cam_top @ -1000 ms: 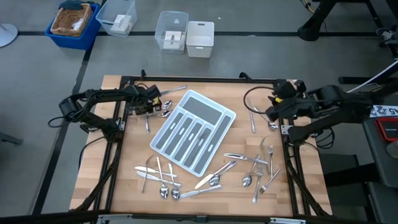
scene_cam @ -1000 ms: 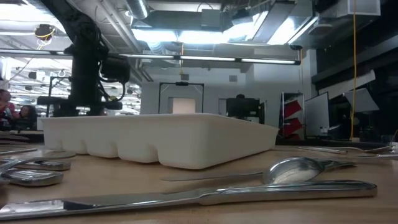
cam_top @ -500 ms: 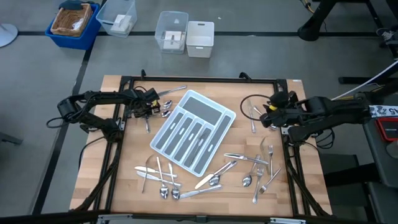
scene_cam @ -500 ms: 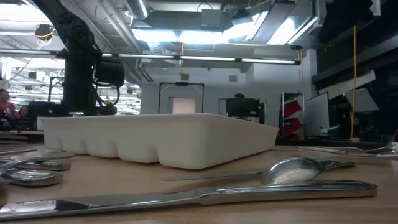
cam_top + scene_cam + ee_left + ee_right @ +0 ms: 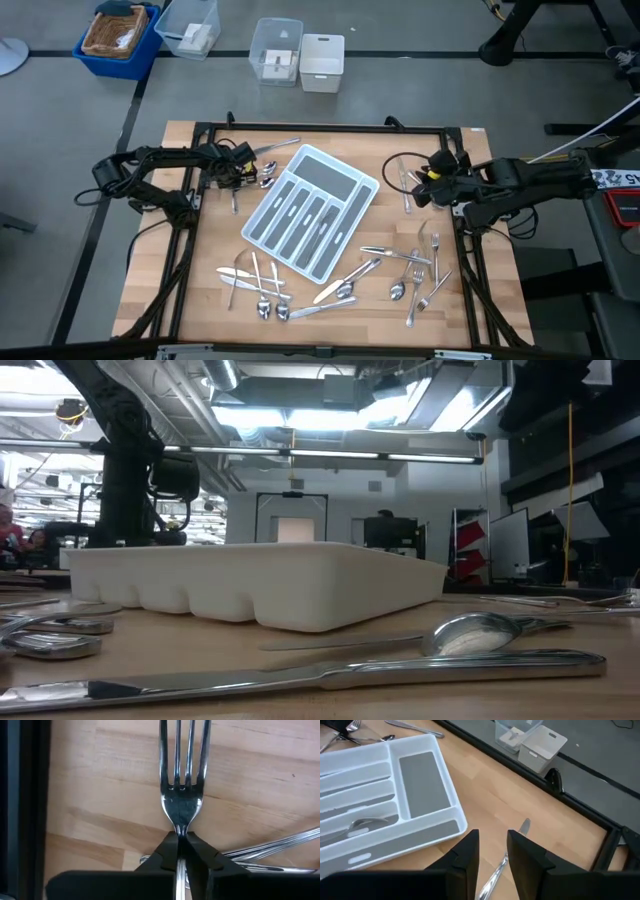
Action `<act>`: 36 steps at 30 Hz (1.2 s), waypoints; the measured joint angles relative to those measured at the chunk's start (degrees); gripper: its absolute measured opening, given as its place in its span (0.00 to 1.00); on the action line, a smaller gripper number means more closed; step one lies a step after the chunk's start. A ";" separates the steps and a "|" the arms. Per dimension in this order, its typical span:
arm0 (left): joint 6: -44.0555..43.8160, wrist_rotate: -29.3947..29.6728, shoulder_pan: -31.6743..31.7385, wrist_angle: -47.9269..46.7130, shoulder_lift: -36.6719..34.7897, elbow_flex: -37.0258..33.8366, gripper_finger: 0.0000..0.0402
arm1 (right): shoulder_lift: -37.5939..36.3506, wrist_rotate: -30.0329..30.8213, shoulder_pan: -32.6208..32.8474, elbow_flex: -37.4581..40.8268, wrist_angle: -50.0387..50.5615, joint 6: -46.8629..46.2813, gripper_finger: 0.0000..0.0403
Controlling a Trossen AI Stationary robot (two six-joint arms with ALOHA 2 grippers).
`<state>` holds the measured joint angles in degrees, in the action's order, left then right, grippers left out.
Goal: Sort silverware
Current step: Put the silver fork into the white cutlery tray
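My left end effector (image 5: 181,851) pinching a fork (image 5: 182,775) at its neck, tines pointing fwd, right end effector (image 5: 492,845) spread above a knife (image 5: 506,857), cutlery tray (image 5: 451,811) just ahead on desk (image 5: 490,785).

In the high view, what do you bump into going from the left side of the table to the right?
Left gripper holding a fork → tray → right gripper.
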<state>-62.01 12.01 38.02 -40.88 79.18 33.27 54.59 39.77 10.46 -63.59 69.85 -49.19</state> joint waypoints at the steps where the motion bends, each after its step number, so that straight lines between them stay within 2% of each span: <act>1: 0.26 0.01 0.00 0.02 0.00 -0.02 0.03 | 0.00 -0.38 0.00 0.00 0.04 0.00 0.26; 11: 2.50 -0.17 0.04 2.28 -3.31 -0.35 0.02 | 0.00 -1.86 0.00 0.00 0.06 0.02 0.26; 21: 5.04 -2.01 0.04 2.00 -13.16 0.82 0.02 | 0.00 -1.86 0.00 0.00 0.08 0.02 0.26; 25: 7.13 -6.40 0.04 3.27 -17.63 1.45 0.02 | 0.00 -1.86 0.00 0.00 0.06 0.02 0.26; 30: 6.78 -15.65 -1.41 9.44 -22.39 1.45 0.02 | 0.00 -1.86 0.00 0.00 0.07 0.04 0.26; 33: 6.37 -18.85 -5.23 14.96 -23.50 1.56 0.03 | 0.00 -1.86 0.00 0.00 0.08 0.03 0.26; 36: 4.01 -19.60 -11.28 20.63 -23.00 1.56 0.03 | 0.00 -1.86 0.00 0.00 0.06 0.02 0.26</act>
<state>-58.00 -7.58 26.74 -20.25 56.18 34.83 54.59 37.91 10.46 -63.59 69.91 -49.17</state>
